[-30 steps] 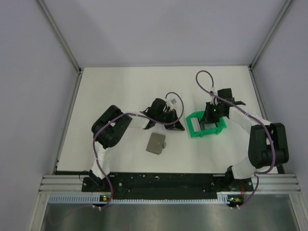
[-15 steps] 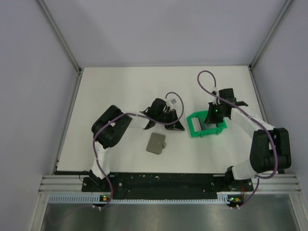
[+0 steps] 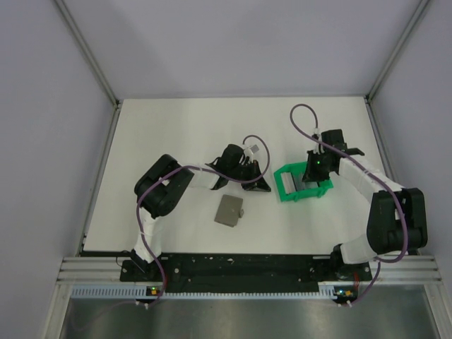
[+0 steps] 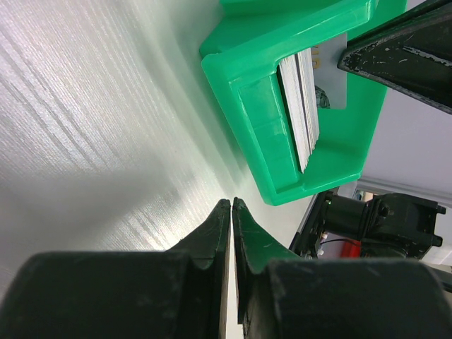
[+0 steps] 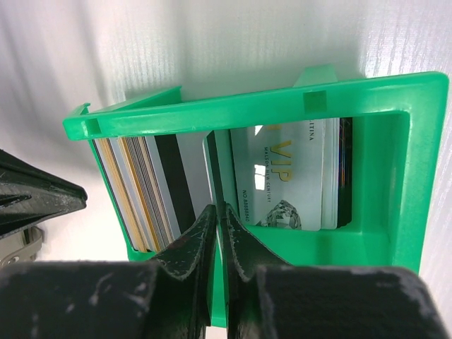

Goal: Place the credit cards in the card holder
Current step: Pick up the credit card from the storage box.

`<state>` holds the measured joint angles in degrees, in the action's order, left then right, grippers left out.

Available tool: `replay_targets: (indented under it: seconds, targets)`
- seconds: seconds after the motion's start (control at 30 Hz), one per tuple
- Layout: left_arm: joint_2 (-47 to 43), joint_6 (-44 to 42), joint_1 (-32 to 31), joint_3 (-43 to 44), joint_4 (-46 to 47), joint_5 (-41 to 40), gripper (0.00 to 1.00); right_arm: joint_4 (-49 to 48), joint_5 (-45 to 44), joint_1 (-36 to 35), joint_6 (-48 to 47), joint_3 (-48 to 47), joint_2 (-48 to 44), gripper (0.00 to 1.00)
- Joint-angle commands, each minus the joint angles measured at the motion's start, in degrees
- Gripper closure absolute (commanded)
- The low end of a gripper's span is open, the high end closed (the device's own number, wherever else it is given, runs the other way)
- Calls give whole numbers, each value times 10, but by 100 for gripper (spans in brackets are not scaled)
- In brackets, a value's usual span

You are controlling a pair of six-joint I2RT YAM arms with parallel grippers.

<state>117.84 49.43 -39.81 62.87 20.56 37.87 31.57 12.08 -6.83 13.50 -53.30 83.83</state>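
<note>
Right hand: unclear if tips pinch any of credit cards. Green tray cut off at left wrist view's top.

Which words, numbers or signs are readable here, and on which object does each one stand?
"VIP": on the card in the tray, right wrist view.
"ITINA": end of a cut-off word at that card's top.
Small print beside "VIP": too blurred to read.
Other views: no text.

On the white worktop, the green open plastic frame tray lies right of centre, with the thin flat credit cards on edge in it, and the flat grey rectangular card holder lies left of it, closer to the near edge.
</note>
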Motion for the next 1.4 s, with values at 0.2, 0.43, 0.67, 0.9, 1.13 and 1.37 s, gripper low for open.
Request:
replay_targets:
  seconds: [0.2, 0.43, 0.67, 0.9, 1.13, 1.37]
  targets:
    - [-24, -4, -1, 2, 29, 1, 92, 4, -21, 2, -9, -27, 11, 90]
    - [-23, -3, -1, 2, 29, 2, 92, 4, -41, -9, -11, -28, 13, 84]
    - [-23, -3, -1, 1, 29, 1, 92, 4, -59, -14, -8, -29, 15, 82]
    - [-23, -2, -1, 2, 28, 3, 92, -3, -62, -14, -8, -25, 1, 84]
    - [-23, -3, -1, 2, 27, 3, 92, -12, -8, -15, -8, -23, 21, 81]
    - [-24, -5, -1, 4, 27, 2, 92, -13, -40, -14, 0, -22, 10, 82]
